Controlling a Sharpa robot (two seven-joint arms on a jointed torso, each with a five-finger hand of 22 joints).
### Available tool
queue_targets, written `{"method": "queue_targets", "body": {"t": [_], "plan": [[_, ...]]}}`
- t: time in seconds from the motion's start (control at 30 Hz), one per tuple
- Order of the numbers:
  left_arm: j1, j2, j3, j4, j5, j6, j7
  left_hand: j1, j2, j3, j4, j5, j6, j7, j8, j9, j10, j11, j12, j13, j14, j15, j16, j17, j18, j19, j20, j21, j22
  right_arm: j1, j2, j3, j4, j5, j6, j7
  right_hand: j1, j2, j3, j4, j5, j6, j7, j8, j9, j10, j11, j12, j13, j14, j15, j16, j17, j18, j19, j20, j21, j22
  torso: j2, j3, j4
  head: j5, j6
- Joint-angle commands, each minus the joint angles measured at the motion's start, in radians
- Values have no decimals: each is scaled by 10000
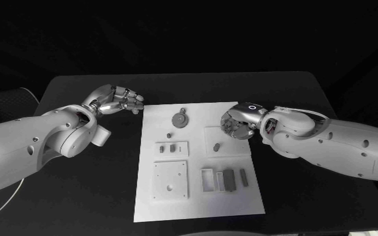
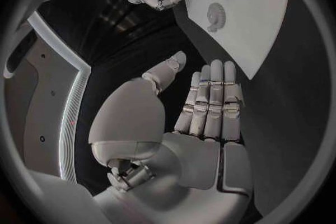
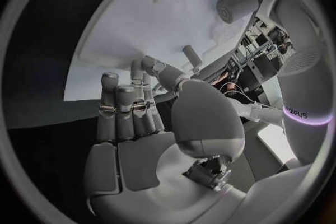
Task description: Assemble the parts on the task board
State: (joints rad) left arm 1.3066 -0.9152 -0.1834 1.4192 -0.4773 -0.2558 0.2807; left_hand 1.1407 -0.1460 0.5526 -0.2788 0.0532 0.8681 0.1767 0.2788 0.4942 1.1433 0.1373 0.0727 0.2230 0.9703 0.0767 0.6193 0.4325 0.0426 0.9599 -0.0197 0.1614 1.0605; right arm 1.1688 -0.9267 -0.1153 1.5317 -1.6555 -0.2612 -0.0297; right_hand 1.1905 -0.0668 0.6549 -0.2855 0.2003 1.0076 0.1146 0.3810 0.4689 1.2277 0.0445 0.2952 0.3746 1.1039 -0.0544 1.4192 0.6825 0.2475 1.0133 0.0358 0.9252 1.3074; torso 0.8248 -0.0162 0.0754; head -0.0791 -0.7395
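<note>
Task board (image 1: 197, 203) lengthwise (away from camera)

The head camera looks steeply down from above onto the counter (image 1: 78, 203) and the task board (image 1: 197, 159). Each wrist camera sits close behind its own palm — left hand (image 2: 203, 123), right hand (image 3: 140, 129) — facing along the fingers. All three views share the task board.

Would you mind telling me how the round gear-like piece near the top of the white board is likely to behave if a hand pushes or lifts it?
The round piece lies flat on the board, so a push would probably slide it, not roll it. It looks small and rigid, likely light. Its low profile may make gripping it awkward.
</note>
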Motion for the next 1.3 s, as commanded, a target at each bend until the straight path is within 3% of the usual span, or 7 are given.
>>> {"method": "queue_targets", "body": {"t": [0.03, 0.57, 0.97, 1.3], "plan": [[4, 5, 5, -20, 64, -58, 150, -41, 48, -73, -11, -10, -48, 27, -17, -18, -30, 15, -32, -17, 60, 22, -39, 16, 117, 70, 10, -42, 16, -70, -38, -53, -51, 51, 204, -179, -97, 30, 37, 11, -6, 95, 7, 60, 28, 62, 17, 70, 14, 42, -54, -54, -14, 143, 65, -38, 69, 159, -2, -1, -6, -15, 5], [4, -42, 5, -169, 85, 49, 194, -37, 8, -90, -15, -10, -69, 37, -27, -29, -48, 24, -34, -33, 66, 22, -87, 82, 108, 74, 8, -60, 20, -66, -241, 29, 51, 506, 59, 60, -116, 24, 47, 10, -5, 111, -2, 68, 52, 88, 5, 69, 32, 61, -67, -58, -18, 143, 83, -50, 70, 155, -2, -6, 1, 17, -9], [4, -32, 5, -235, 87, 30, 177, -36, 14, -92, -12, -9, -69, 37, -26, -31, -50, 25, -33, -37, 68, 22, -101, 101, 107, 75, 6, -65, 21, -55, -310, 197, 83, 1057, 7, 152, -123, 29, 56, 10, -4, 121, -8, 74, 66, 104, -2, 69, 42, 69, -75, -62, -20, 143, 94, -58, 70, 153, -1, -4, 1, -6, -25], [4, -25, 5, -248, 97, 33, 171, -35, 14, -93, -11, -9, -70, 38, -26, -32, -52, 26, -33, -40, 69, 22, -110, 113, 106, 76, 5, -68, 22, -47, -307, 247, 107, 1182, 33, 186, -131, 32, 60, 8, -5, 123, -10, 76, 75, 111, -6, 67, 49, 72, -80, -66, -22, 143, 99, -62, 69, 152, -1, -8, -1, 15, -39]]}}
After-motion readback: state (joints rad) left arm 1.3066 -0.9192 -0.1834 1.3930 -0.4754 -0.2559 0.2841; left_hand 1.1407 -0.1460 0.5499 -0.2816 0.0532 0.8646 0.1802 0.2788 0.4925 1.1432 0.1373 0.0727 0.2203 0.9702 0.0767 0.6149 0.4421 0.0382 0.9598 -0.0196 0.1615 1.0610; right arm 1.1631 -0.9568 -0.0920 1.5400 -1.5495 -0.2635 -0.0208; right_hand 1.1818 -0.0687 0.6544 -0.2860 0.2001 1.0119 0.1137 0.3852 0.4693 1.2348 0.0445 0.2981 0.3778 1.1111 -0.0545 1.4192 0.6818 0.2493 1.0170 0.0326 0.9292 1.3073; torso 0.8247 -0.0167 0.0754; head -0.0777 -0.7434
